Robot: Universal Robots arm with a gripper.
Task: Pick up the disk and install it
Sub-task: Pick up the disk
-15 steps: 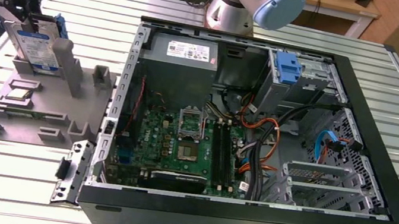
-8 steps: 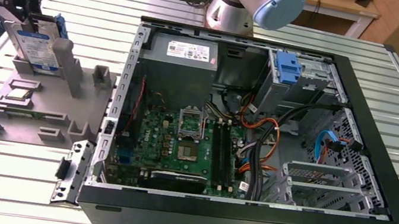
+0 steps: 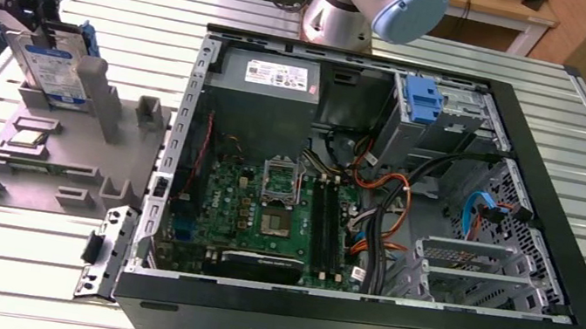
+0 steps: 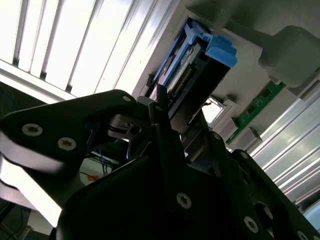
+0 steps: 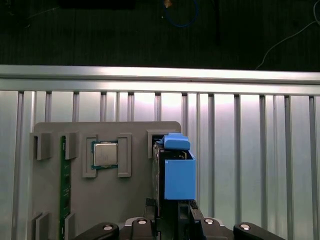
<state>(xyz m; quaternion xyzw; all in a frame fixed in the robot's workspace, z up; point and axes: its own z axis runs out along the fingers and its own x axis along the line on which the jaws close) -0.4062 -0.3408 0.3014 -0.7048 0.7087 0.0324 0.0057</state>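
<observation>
The disk [image 3: 54,67] is a silver-grey drive with a blue-and-white label and blue side rails. It stands on edge at the back of the grey fixture [image 3: 57,163], at the exterior view's left. My gripper [image 3: 35,28] comes down on its top edge from above and is shut on it. In both wrist views the disk's blue rail [image 5: 179,172] [image 4: 215,52] sticks out from between the black fingers [image 4: 159,107]. The disk's lower edge still rests in the fixture slot.
An open computer case [image 3: 567,217] lies on the slatted metal table [image 3: 4,278], with a blue bracket [image 3: 426,102] in its drive bay and a grey power supply [image 3: 269,72]. The fixture also holds a processor chip [image 5: 105,154] and a green memory stick [image 5: 62,185]. The arm's base [image 3: 347,10] stands behind the case.
</observation>
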